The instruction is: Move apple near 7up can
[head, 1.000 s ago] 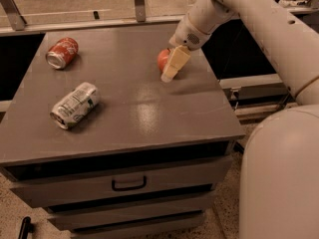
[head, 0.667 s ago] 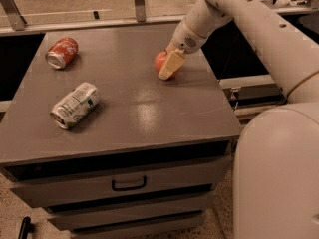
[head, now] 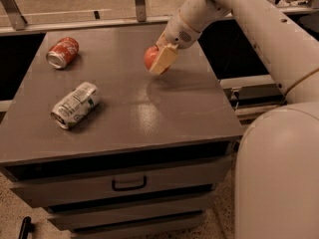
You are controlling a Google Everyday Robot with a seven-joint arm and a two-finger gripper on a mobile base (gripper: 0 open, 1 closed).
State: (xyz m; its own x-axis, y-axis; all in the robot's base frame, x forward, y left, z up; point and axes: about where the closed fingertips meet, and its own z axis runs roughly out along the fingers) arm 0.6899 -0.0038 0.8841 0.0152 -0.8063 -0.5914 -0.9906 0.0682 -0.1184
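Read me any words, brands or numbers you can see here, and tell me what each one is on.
Nothing can be quoted.
7up can: green markings, too blurred to read.
Red can: pale markings, too blurred to read.
Claw, holding the apple over the table, upper middle: no text.

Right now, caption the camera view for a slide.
Gripper clasps a round red-orange apple over the grey table, apart from a dented silvery-white 7up can.

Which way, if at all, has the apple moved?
Yes. The gripper, clamped on the apple, has carried it slightly left, toward the red can, which stayed put.
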